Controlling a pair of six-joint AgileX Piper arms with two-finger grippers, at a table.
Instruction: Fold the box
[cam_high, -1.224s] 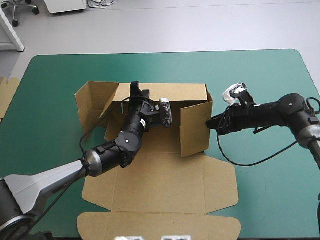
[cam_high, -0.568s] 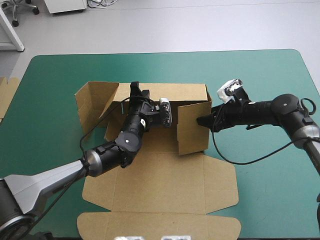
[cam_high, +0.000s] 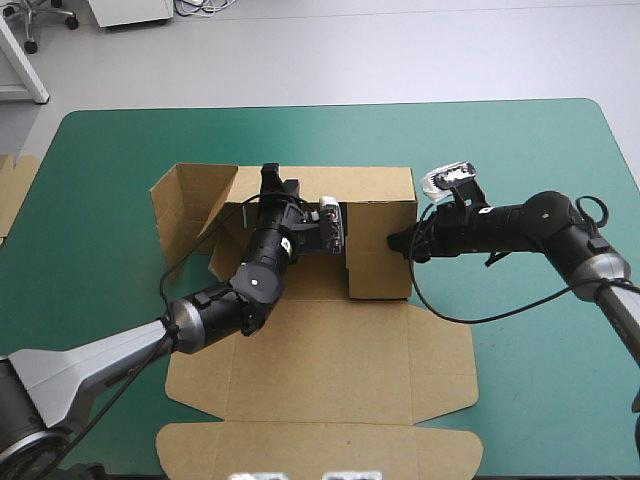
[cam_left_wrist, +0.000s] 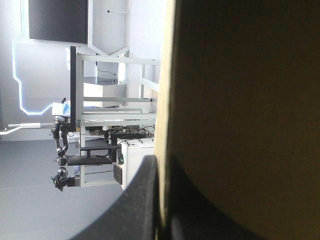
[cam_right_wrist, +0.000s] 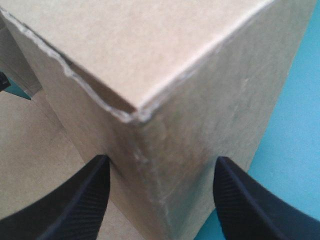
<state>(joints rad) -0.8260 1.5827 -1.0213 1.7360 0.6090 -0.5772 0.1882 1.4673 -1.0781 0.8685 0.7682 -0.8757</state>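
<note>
The table (cam_high: 520, 140) held one box (cam_high: 320, 350) and two grippers. One strip of spare board (cam_high: 14, 190) lay at the 9 o'clock edge, well apart from the rest. The left gripper (cam_high: 272, 186) reached in from 7 o'clock to the box's far wall, left of that wall's middle. In the left wrist view this gripper (cam_left_wrist: 161, 170) was all but closed on the wall's sheet, which ran edge-on between the black fingers (cam_left_wrist: 137, 200). The second finger was only a dark shape against the board. The brown box sat at the table's centre as a single cut sheet, partly raised. Its tray part had its long axis from 9 to 3 o'clock, with panels standing at the 9, 12 and 3 o'clock sides. Its one lid lay flat, pointing to 6 o'clock. The right gripper (cam_high: 398, 243) came in from 3 o'clock, level with the upright right-hand wall and at its outer face. In the right wrist view that gripper (cam_right_wrist: 161, 159) was spread wide and held nothing. An upright corner of the box stood between its two fingers (cam_right_wrist: 85, 202), with teal-green cover (cam_right_wrist: 300, 125) just beside it.
</note>
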